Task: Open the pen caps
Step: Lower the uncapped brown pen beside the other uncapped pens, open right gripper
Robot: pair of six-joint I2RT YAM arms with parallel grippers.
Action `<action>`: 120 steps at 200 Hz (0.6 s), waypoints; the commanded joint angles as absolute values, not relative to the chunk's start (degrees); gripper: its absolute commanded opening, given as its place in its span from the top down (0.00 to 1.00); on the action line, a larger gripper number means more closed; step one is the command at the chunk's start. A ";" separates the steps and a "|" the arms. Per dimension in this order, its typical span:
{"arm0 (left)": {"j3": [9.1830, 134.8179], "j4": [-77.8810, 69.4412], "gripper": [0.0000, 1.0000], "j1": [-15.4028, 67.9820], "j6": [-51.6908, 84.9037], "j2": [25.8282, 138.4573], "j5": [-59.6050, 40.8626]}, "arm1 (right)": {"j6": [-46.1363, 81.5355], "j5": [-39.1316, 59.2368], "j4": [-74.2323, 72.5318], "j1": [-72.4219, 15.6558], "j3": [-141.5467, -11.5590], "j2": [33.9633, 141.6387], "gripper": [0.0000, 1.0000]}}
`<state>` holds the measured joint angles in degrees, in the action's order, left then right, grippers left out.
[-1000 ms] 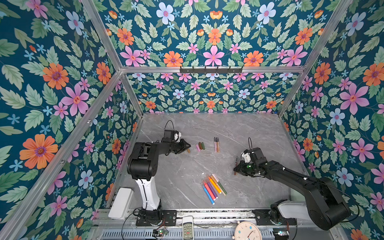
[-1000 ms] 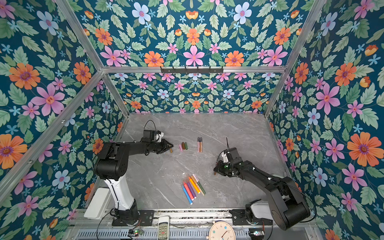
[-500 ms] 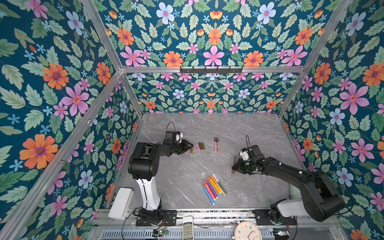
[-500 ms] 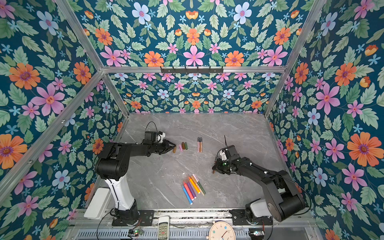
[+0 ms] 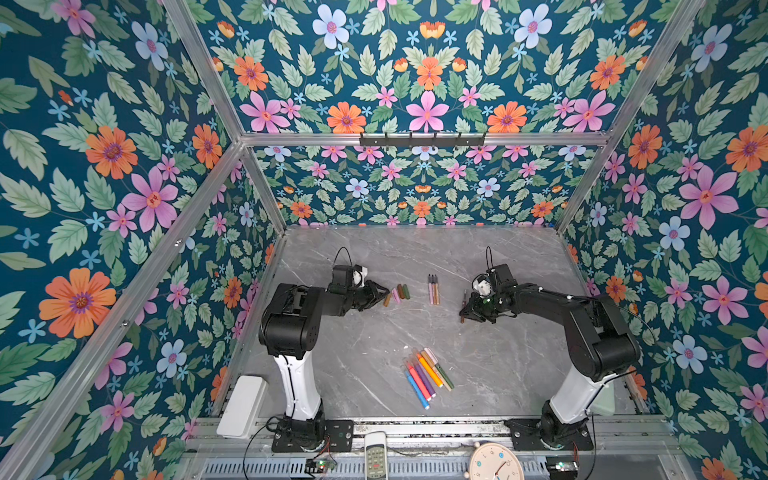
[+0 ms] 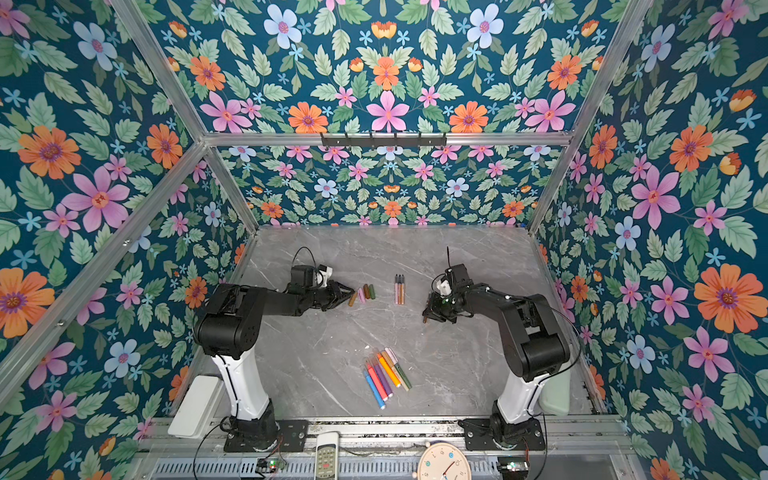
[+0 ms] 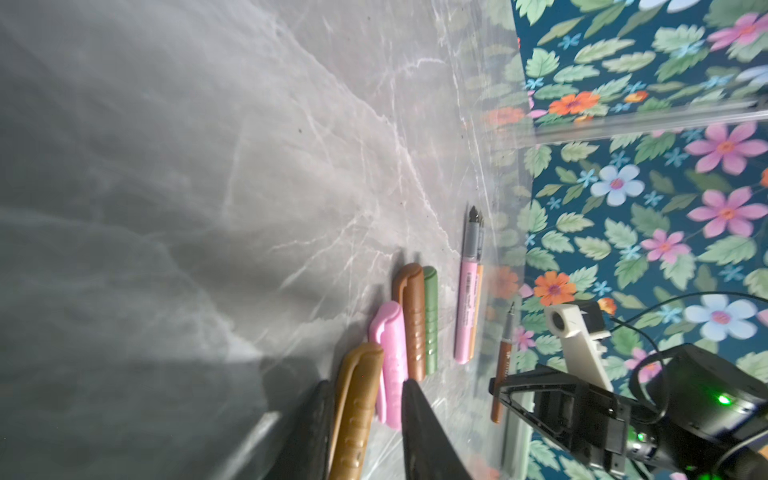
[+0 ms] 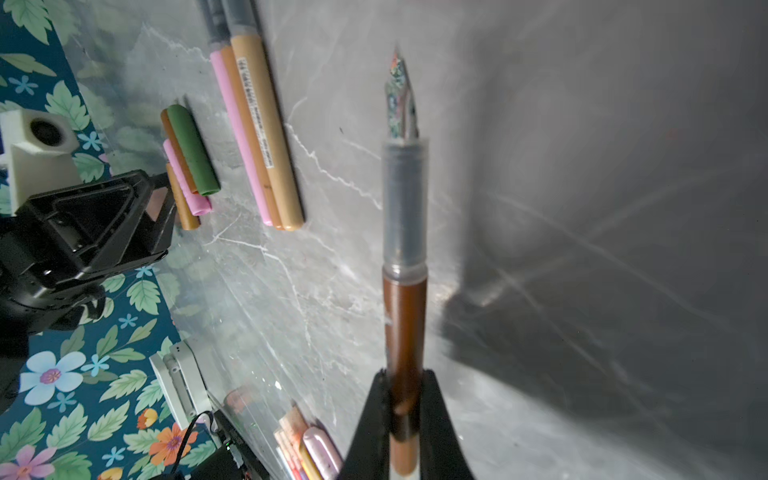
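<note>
Left gripper [image 7: 366,384]: spread a little around the tan cap [image 7: 357,415] lying on the table [image 5: 353,353].
Right gripper [image 8: 406,376]: pinching the brown pen [image 8: 404,316], tip bare.
Other pens [image 5: 428,376]: near, in the middle.

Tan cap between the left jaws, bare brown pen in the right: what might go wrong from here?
1. The left gripper straddles the tan cap, one finger beside the pink cap; pulling back could nudge the caps rolling.
2. The right gripper clamps the brown pen near its tail, nib bare; laying it down could mark the table.
</note>
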<state>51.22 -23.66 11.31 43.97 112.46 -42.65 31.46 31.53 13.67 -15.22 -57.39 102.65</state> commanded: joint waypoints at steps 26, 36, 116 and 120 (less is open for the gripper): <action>50.39 -22.59 0.69 11.34 48.92 112.95 -36.41 | 27.86 33.64 16.95 -14.55 -65.18 108.42 0.97; 49.98 -22.87 0.69 11.34 49.66 112.52 -35.43 | 27.83 33.83 17.09 -14.46 -66.41 109.54 0.97; 43.66 -18.81 0.70 11.32 45.79 106.14 -31.72 | 26.54 38.45 17.75 -14.50 -71.96 115.00 0.86; 43.16 -19.14 0.71 11.34 45.86 106.01 -32.28 | 26.54 38.49 17.75 -14.50 -72.14 115.17 0.86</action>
<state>44.99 -24.97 11.42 48.56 106.85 -34.35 27.68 37.28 16.88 -14.46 -71.46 114.89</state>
